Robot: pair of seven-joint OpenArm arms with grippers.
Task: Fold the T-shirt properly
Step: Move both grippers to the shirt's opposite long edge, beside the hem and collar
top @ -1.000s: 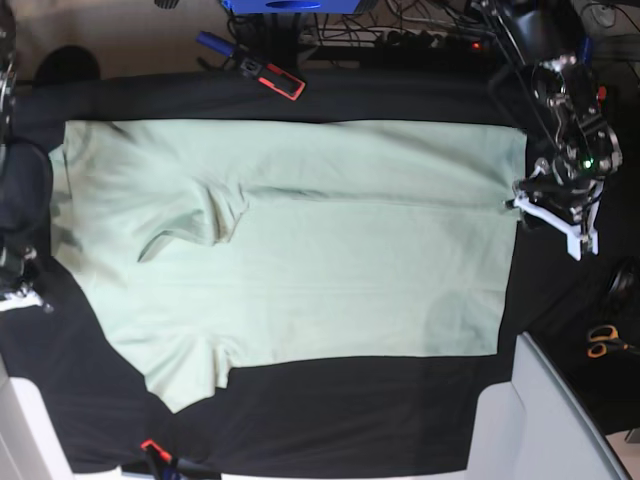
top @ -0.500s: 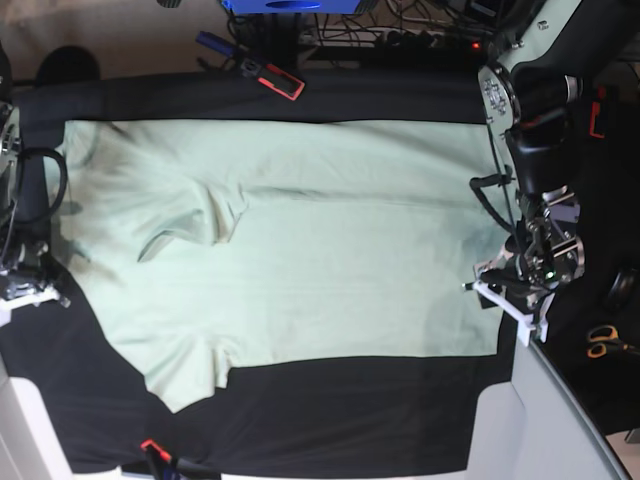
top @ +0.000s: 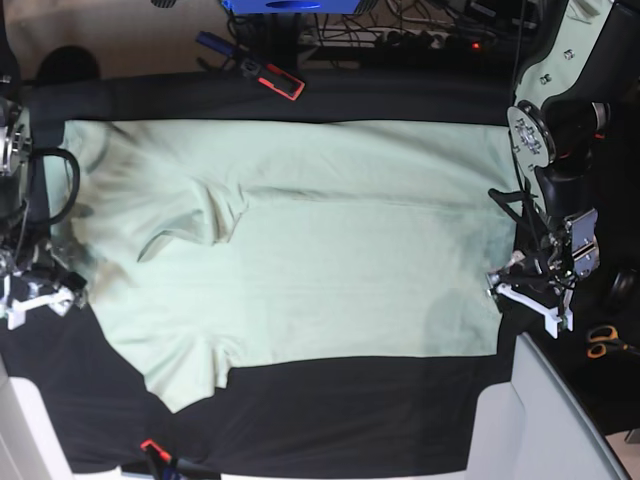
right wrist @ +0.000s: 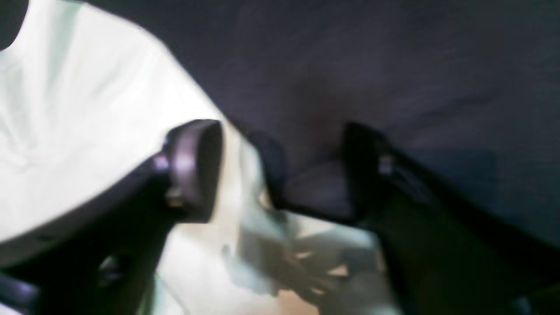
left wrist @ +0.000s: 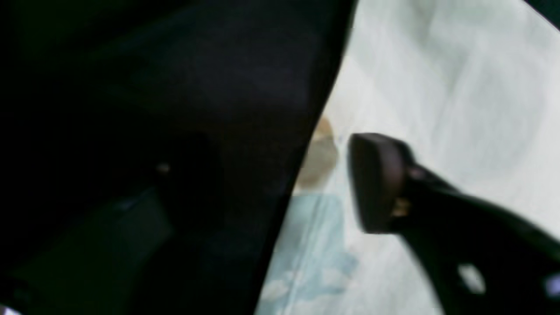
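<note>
The pale mint-green T-shirt [top: 320,260] lies spread flat on the black cloth [top: 350,420], with one sleeve [top: 195,215] folded onto the body and the other sleeve [top: 185,375] sticking out at the front. My left gripper [top: 524,292] is at the shirt's right edge near the front corner. In the left wrist view it [left wrist: 280,183] stands open, one finger [left wrist: 376,183] over the T-shirt [left wrist: 459,87] and the other dim over the cloth. My right gripper [top: 45,295] is at the left edge. It [right wrist: 280,175] is open astride the edge of the T-shirt [right wrist: 87,109].
A red and black tool [top: 272,77] and cables lie past the table's far edge. Orange-handled scissors [top: 605,342] lie at the right. White bins stand at the front right [top: 560,420] and front left [top: 20,430]. A small red clip [top: 155,452] is at the front edge.
The left arm moved along the shirt's right edge toward the front corner and its gripper widened. The right gripper came in to the shirt's left edge and went from shut to open.
</note>
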